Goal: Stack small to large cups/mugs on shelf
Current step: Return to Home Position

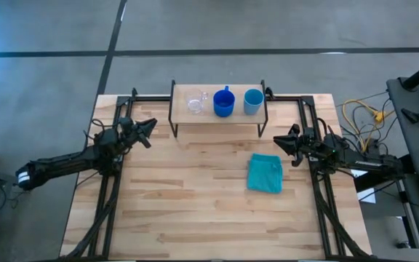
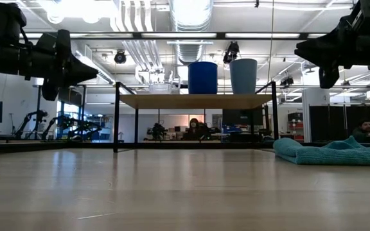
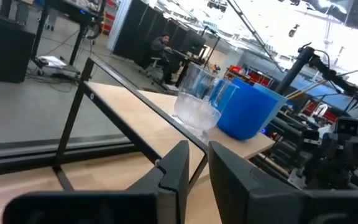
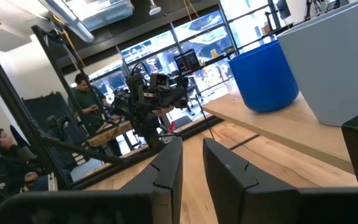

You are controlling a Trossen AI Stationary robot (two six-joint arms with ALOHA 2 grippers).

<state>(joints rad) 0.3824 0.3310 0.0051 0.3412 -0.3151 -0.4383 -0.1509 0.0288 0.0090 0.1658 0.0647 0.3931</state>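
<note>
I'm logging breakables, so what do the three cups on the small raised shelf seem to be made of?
The see-through cup looks like glass or clear plastic: its walls are transparent. The deep blue handled mug and the pale blue handleless cup look opaque, smooth, low-sheen, likely plastic, though ceramic is possible.

The shelf (image 1: 211, 117) stands at the tabletop's (image 1: 195, 211) far edge with three vessels in a row, set apart: clear cup (image 1: 196, 102), deep blue mug (image 1: 224, 102), light blue cup (image 1: 252, 101). The left gripper (image 1: 151, 124) and right gripper (image 1: 276, 140) flank it, both well clear. A teal folded cloth (image 1: 265, 173) lies near the right one.
</note>
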